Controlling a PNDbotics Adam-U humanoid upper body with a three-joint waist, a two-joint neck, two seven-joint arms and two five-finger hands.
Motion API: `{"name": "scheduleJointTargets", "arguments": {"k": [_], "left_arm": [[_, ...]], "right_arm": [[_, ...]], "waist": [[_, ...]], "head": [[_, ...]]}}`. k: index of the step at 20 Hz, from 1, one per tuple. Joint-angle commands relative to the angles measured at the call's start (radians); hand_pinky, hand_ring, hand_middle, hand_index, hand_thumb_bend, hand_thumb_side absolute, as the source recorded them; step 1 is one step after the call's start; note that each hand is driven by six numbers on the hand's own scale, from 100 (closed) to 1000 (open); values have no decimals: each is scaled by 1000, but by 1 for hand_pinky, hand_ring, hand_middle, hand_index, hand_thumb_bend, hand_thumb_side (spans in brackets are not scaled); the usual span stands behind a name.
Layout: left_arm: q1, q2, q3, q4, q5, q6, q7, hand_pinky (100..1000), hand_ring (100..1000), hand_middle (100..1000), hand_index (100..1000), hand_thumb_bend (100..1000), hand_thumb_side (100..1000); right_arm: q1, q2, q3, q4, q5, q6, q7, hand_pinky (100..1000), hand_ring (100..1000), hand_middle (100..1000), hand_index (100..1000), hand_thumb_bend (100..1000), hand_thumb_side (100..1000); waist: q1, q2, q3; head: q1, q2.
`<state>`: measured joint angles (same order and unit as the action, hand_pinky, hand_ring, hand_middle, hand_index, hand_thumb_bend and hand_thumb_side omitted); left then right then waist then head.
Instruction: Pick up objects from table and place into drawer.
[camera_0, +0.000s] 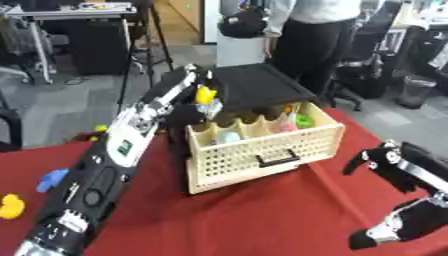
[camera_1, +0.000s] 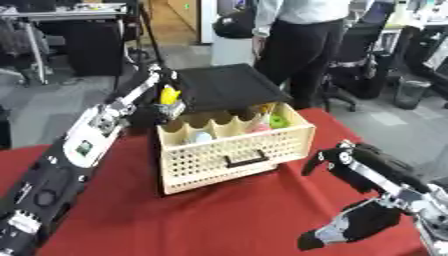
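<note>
A yellow toy (camera_0: 206, 94) sits pinched in the left hand (camera_0: 203, 100) over the back of the open drawer (camera_0: 262, 145), where green and pale items lie. The drawer stands on a red counter (camera_0: 262, 220); a blue piece (camera_0: 51, 179) and yellow duck (camera_0: 10, 206) lie left. The right hand (camera_1: 350, 200) rests low right, fingers relaxed.

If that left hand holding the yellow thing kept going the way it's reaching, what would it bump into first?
Probably the black cabinet top just beyond the left hand, whose fingers are curled on a yellow object above the open drawer. Depth is unclear, so it might pass above it.
</note>
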<state>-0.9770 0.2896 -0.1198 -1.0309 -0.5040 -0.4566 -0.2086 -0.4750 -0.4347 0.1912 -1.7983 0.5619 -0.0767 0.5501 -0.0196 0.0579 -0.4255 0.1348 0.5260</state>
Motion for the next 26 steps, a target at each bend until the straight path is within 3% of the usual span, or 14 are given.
{"name": "scheduleJointTargets", "arguments": {"k": [1,3,4,5,8,9,21,23,26], "left_arm": [[-17,6,8,-7,-3,-5,6,100,167,375,664,100,565],[-15,6,7,-7,-7,-10,5,100,229,409,687,100,505],[-14,6,7,-7,-10,-14,4,118,274,442,709,100,391],[-13,6,7,-6,-12,-17,4,124,278,445,711,100,381],[-12,3,7,-6,-12,-27,2,183,322,472,733,100,124],[-11,3,7,-7,-10,-30,1,191,328,476,736,100,100],[-3,19,15,-36,50,-49,4,266,385,497,749,100,100],[2,34,20,-59,87,-42,5,299,400,495,748,100,171],[17,70,30,-117,150,-18,19,346,413,497,750,100,194]], "right_arm": [[-19,-8,-4,-2,-8,-3,4,155,100,100,683,1000,555],[-18,-9,-4,-1,-8,-3,5,155,100,100,683,1000,554],[-18,-9,-4,-1,-7,-4,5,155,100,100,683,1000,555],[-18,-9,-4,-1,-6,-4,5,156,100,100,683,1000,555],[-18,-9,-4,-1,-5,-5,5,155,100,100,683,1000,557],[-18,-9,-4,-1,-5,-5,5,156,100,100,682,1000,557],[-14,-10,-6,4,-4,-6,4,158,100,100,683,1000,554],[-12,-11,-6,7,-3,-6,3,158,100,100,682,1000,554],[-11,-16,-8,12,0,-6,0,157,100,100,681,1000,556]], "waist": [[-2,-9,-3],[-2,-9,-2],[-1,-9,-2],[-1,-9,-2],[0,-9,-1],[0,-8,0],[-4,-10,19],[-6,-13,30],[-7,-18,50]], "head": [[-2,-8],[-5,-8],[-6,-8],[-7,-8],[-8,-6],[-7,-6],[-11,-2],[-15,-1],[-25,4]]}}
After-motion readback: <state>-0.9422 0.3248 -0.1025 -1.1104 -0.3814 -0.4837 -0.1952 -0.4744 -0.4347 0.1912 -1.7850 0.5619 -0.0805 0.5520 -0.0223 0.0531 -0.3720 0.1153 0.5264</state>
